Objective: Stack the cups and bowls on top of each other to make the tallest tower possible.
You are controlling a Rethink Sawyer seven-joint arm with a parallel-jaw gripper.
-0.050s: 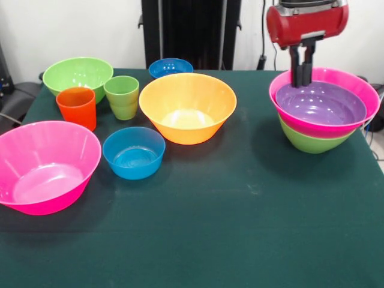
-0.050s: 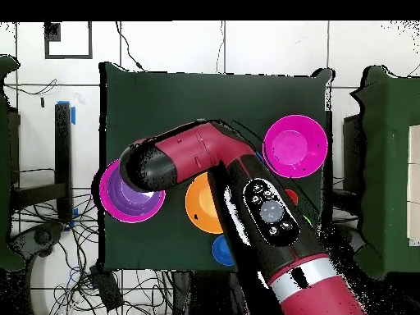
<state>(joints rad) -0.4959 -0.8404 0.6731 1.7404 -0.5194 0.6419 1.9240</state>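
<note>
- Desk (image 1: 240, 228): plain dark green cloth.
- Tower (image 1: 324, 114): green base, pink bowl, purple bowl inside.
- Big orange bowl (image 1: 188, 108), paler at its bottom.
- Pink bowl (image 1: 45, 167), glossy.
- Two blue bowls (image 1: 134, 152) (image 1: 170, 66).
- Green bowl (image 1: 78, 75).
- Orange-red cup (image 1: 77, 107); light green cup (image 1: 122, 96).
- Arm (image 1: 307, 23): red and black.

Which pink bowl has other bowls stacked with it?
The pink bowl under the gripper: it holds the purple bowl and sits in a green bowl. The other pink bowl is empty.
</note>
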